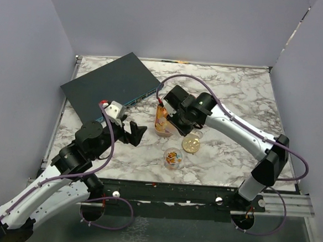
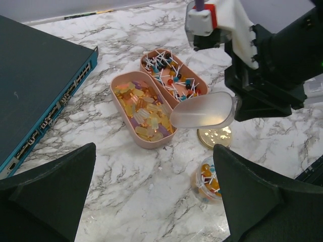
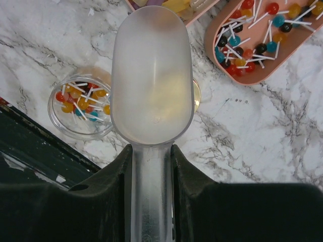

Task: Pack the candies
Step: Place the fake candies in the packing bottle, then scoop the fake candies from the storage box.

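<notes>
The right gripper [image 3: 151, 166] is clamped on the handle of a frosted scoop [image 3: 151, 75], whose bowl looks empty and hovers above a gold lid [image 2: 214, 136]. The left gripper [image 1: 130, 129] hangs released, jaws wide, grasping nothing. Candies [image 2: 144, 108] fill two peach trays [image 2: 115, 96] lying side by side, touching; more sit in a clear jar [image 2: 198, 189] near the lid

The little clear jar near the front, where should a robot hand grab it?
Grip the jar by its round side wall, coming down from above with a finger on each side. It stands upright and open-topped, so that probably keeps the candies inside.
</notes>
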You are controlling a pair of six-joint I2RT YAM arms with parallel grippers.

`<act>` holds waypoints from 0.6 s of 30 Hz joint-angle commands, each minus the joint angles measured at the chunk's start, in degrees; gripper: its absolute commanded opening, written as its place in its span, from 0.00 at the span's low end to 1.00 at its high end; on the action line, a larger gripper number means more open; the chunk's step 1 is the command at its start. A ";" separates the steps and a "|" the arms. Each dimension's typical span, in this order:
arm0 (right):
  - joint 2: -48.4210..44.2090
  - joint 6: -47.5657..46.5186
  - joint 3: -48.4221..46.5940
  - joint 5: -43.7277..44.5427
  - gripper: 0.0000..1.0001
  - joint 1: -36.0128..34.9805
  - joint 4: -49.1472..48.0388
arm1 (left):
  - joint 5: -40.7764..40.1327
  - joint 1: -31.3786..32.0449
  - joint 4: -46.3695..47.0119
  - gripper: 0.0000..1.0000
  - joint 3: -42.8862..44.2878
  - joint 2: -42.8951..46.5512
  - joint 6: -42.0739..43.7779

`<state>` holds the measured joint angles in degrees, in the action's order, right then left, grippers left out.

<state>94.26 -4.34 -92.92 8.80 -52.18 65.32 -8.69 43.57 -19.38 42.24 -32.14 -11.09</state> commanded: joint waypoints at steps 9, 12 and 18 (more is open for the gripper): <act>10.21 11.49 -10.56 -2.31 0.01 2.45 9.09 | -1.81 -0.13 0.11 0.99 -0.82 2.49 -0.06; 11.79 11.87 -11.31 -3.13 0.00 2.85 9.33 | -1.76 -0.10 0.04 0.99 -0.76 2.85 -0.15; 14.96 14.06 -13.11 -4.41 0.01 3.79 9.59 | -1.48 -0.15 -0.03 0.99 -0.83 3.09 -0.19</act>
<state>107.11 7.33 -104.20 6.70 -48.99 73.30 -9.34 43.57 -19.40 42.19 -29.67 -11.14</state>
